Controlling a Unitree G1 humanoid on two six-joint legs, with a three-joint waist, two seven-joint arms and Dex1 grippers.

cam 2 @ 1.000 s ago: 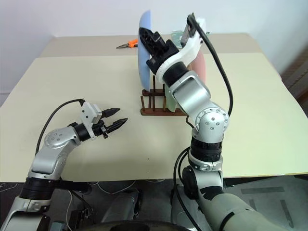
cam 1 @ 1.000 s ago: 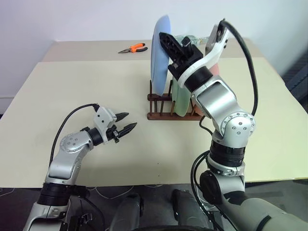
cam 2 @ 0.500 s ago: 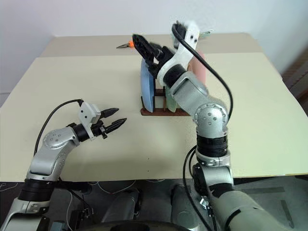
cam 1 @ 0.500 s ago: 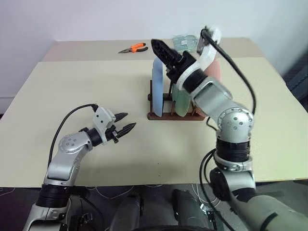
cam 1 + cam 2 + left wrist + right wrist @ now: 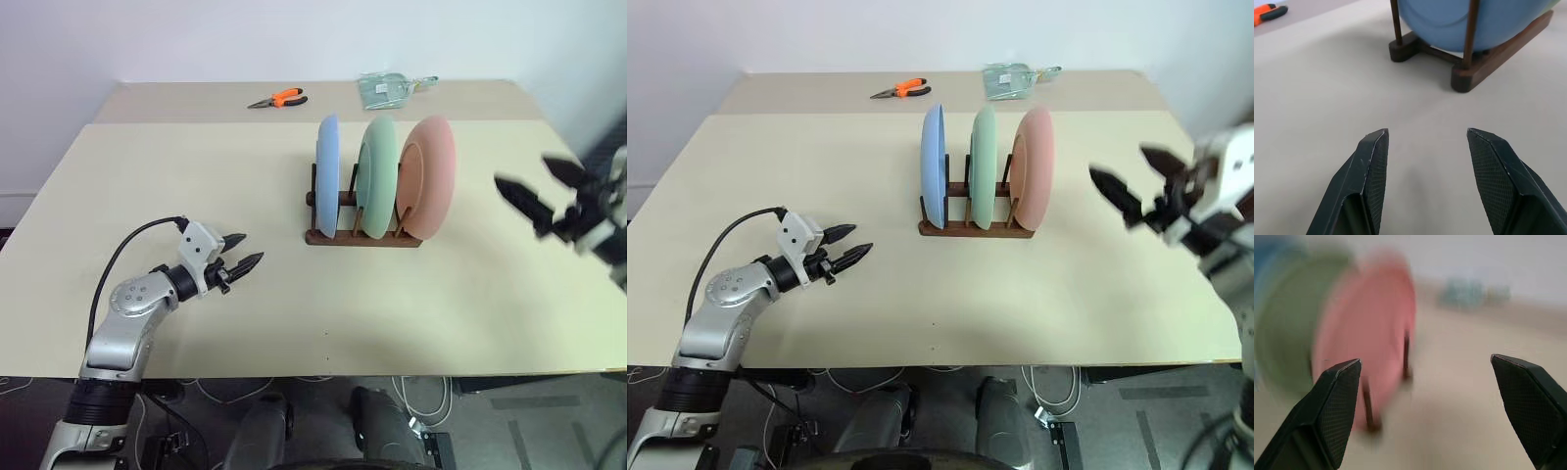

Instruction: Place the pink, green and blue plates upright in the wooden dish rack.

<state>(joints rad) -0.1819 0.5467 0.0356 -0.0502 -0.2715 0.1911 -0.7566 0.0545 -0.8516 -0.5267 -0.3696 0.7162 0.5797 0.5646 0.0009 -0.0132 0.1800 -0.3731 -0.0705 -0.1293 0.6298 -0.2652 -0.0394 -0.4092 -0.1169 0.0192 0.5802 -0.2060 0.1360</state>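
The right gripper (image 5: 1136,186) has let go of the blue plate (image 5: 327,176) and swung out beside the pink plate (image 5: 428,176), jaws wide and empty. Blue, green plate (image 5: 377,176) and pink stand upright in the wooden dish rack (image 5: 362,235), ahead of the half-open, empty left gripper (image 5: 241,252).

Head eyes: high, looking down over the beige table (image 5: 196,166).
Wrist views: low, both facing the dark brown wooden dish rack (image 5: 1484,61).
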